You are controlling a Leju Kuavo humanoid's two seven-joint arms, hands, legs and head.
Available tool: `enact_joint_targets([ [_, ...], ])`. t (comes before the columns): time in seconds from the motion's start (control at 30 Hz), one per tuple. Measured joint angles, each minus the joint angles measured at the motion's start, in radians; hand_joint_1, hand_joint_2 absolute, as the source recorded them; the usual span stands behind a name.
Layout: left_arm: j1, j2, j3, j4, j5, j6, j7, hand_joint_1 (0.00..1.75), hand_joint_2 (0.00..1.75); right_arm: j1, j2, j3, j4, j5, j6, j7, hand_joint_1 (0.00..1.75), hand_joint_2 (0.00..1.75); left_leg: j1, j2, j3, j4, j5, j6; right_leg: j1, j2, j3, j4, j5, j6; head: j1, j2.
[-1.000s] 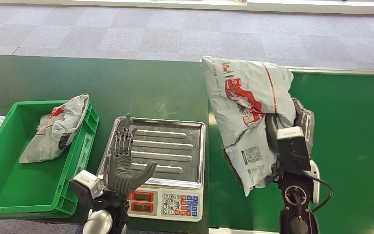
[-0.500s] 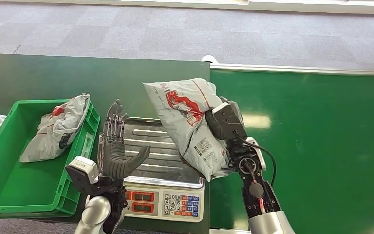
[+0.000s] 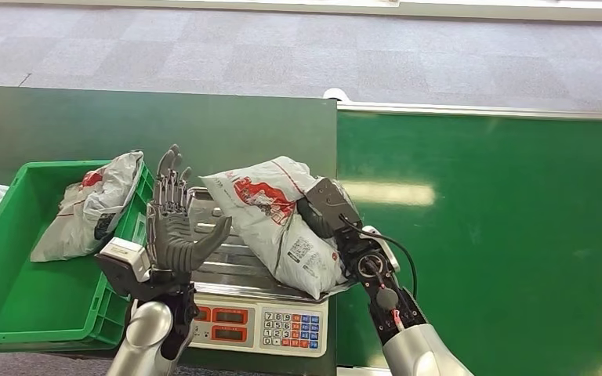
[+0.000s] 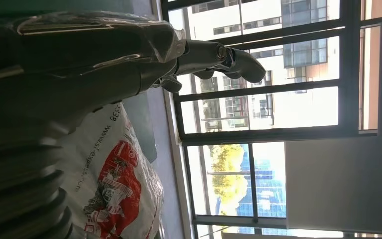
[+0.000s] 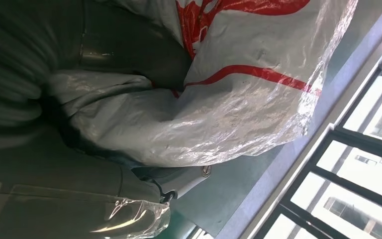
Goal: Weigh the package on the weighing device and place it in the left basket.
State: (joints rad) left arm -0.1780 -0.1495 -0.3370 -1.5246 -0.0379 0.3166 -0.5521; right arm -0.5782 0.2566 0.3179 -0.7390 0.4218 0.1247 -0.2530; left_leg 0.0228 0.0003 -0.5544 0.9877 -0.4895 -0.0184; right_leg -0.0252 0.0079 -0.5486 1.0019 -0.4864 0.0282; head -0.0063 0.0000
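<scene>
A grey mailer package [image 3: 270, 219] with red print lies over the steel pan of the scale [image 3: 227, 258], and my right hand [image 3: 331, 210] grips its right side. In the right wrist view the package [image 5: 238, 94] is crumpled against the hand [image 5: 79, 55]. My left hand [image 3: 174, 227] stands upright, open, fingers spread, over the pan's left edge, a little left of the package. The left wrist view has that hand [image 4: 129, 55] with the package [image 4: 114, 194] beside it. The green basket [image 3: 16, 305] sits left of the scale.
A second grey mailer [image 3: 94, 205] leans in the basket's far right corner. The scale's keypad and red display [image 3: 262, 325] face me at the table's front edge. A bright green conveyor belt [image 3: 502, 235] runs on the right, the dark green table [image 3: 125, 125] on the left.
My right hand has carried the package leftward and down onto the scale pan. My left hand has drifted slightly left and up, staying open.
</scene>
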Motion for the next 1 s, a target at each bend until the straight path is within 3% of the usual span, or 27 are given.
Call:
enact_joint_targets([
  [0.17, 0.000, 0.003, 0.009, 0.003, 0.000, 0.010, -0.006, 0.00, 1.75, -0.013, 0.015, 0.049, 0.048, -0.001, 0.085, -0.038, 1.71, 1.75, 0.000, 0.000, 0.000, 0.000, 0.000, 0.000, 0.000, 0.000, -0.001, 0.000, 0.000, 0.000, 0.000, 0.000],
  [0.3, 0.000, 0.003, 0.026, 0.005, -0.003, 0.018, -0.007, 0.00, 1.75, -0.017, 0.024, 0.095, 0.055, 0.001, 0.110, -0.050, 0.02, 1.75, 0.000, 0.000, -0.001, 0.000, 0.000, 0.000, 0.000, 0.000, -0.001, 0.000, 0.000, 0.000, 0.000, 0.000],
  [0.63, 0.028, 0.002, 0.080, -0.025, -0.043, 0.020, -0.002, 0.00, 1.75, -0.028, 0.026, 0.156, 0.014, 0.060, 0.020, 0.032, 0.00, 1.75, 0.000, 0.000, 0.000, 0.000, 0.000, 0.000, 0.000, 0.000, -0.001, 0.000, 0.000, 0.000, 0.000, 0.000],
  [1.0, 0.068, 0.000, 0.108, -0.041, -0.074, 0.032, -0.002, 0.00, 1.75, 0.000, -0.004, 0.161, -0.185, 0.199, -0.094, 0.121, 0.00, 1.75, 0.000, 0.000, 0.000, 0.000, 0.000, 0.000, 0.000, 0.000, -0.001, 0.000, 0.000, 0.000, 0.000, 0.000],
])
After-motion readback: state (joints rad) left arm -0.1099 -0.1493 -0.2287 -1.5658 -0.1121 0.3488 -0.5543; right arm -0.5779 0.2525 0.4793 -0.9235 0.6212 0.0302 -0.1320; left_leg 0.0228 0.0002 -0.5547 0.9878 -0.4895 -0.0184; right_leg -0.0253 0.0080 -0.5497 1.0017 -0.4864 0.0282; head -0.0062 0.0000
